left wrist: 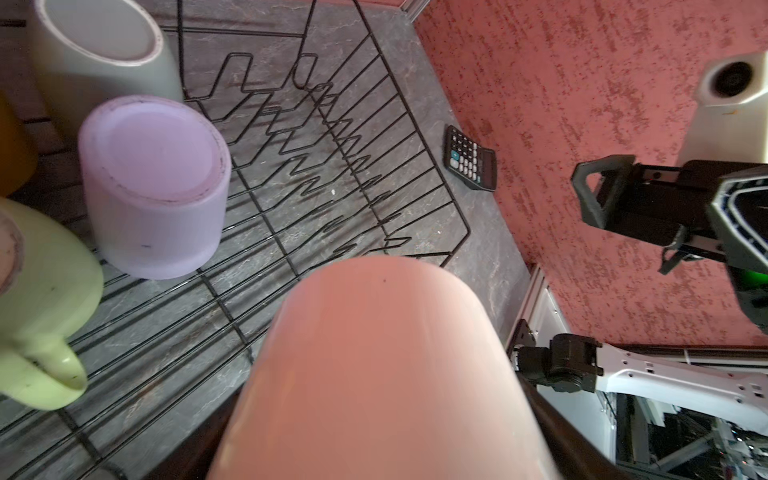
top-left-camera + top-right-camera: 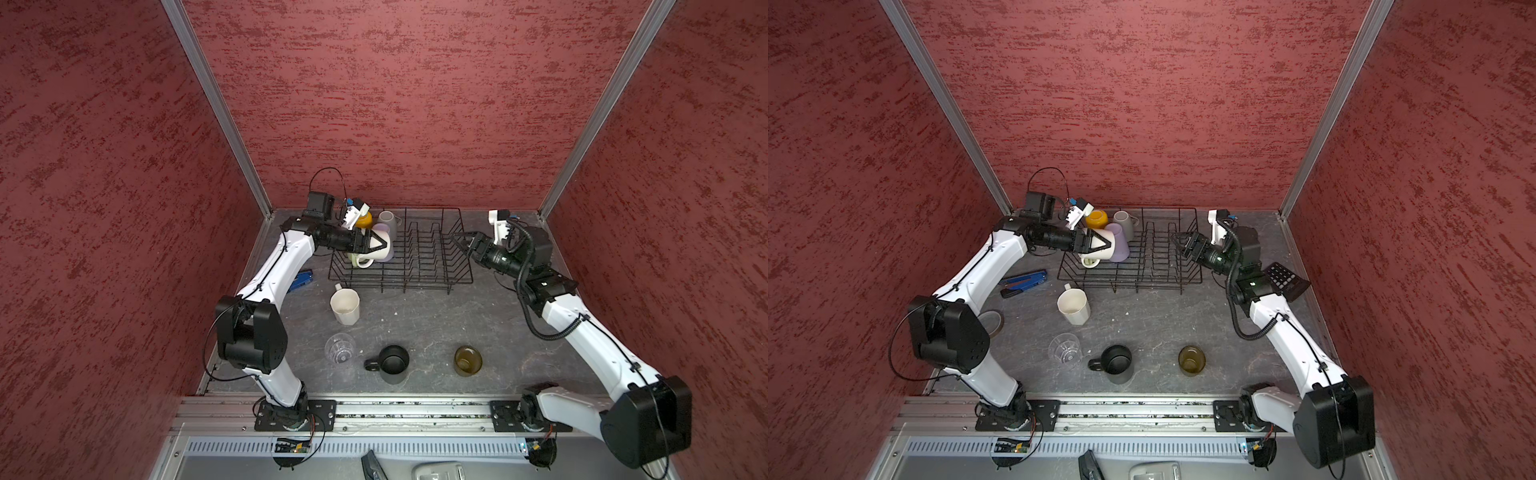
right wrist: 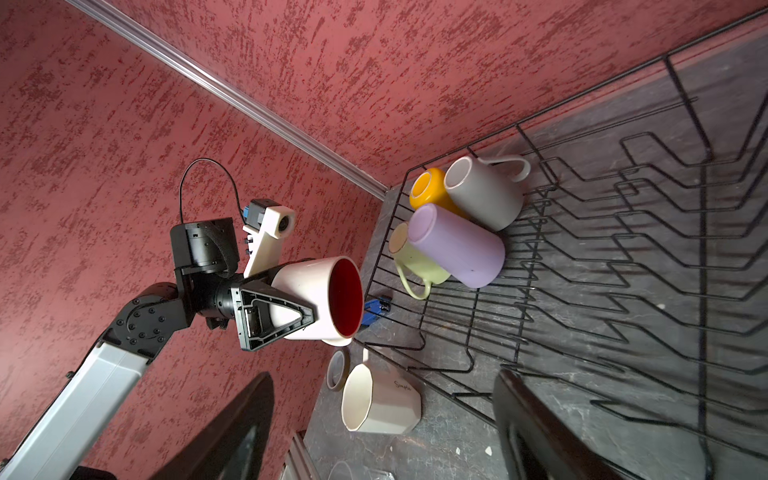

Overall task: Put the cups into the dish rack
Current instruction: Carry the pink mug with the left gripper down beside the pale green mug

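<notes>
My left gripper (image 2: 376, 245) (image 3: 291, 316) is shut on the white red-inside mug (image 2: 385, 246) (image 1: 374, 353) (image 3: 328, 299), held on its side over the left end of the dish rack (image 2: 399, 286) (image 2: 1142, 283). Upside down in that end stand the yellow (image 2: 1096, 219), grey (image 2: 1123, 220), lilac (image 2: 1119, 245) and pale green (image 2: 1090, 261) cups. The white faceted mug (image 2: 345, 305), clear glass (image 2: 340, 348), black mug (image 2: 392, 363) and olive-brown glass (image 2: 468, 360) stand on the table. My right gripper (image 2: 459, 241) (image 3: 384, 382) hangs open and empty at the rack's right end.
A black calculator (image 2: 1285, 280) lies by the right wall, partly under my right arm. A blue stapler (image 2: 1023, 282) and a tape roll (image 2: 992, 322) lie on the left near my left arm. Red walls close in three sides.
</notes>
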Motion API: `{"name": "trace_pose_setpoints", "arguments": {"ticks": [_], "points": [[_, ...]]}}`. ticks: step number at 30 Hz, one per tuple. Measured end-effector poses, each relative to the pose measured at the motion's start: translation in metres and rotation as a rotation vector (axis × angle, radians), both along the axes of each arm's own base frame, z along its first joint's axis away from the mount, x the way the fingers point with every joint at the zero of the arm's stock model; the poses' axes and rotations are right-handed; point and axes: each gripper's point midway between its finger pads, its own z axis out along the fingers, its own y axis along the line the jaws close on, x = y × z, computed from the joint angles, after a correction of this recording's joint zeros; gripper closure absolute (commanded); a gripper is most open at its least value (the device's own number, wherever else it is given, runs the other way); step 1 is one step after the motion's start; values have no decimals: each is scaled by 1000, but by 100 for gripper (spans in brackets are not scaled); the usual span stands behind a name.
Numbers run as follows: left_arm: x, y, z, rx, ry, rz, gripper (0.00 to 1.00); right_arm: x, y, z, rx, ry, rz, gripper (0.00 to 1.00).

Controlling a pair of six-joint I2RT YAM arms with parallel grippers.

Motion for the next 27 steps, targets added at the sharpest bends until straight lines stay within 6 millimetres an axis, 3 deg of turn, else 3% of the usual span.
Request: {"name": "trace_pose_setpoints", "arguments": {"ticks": [5, 18, 27], "points": [[2, 7, -13, 103, 15, 18, 100, -2, -8, -1, -33, -7, -26, 7], [30, 11, -44, 312, 14, 12, 100, -5, -22, -3, -68, -7, -65, 7], [26, 16, -77, 429, 73, -18, 100, -5, -26, -7, -73, 7, -74, 7]]}}
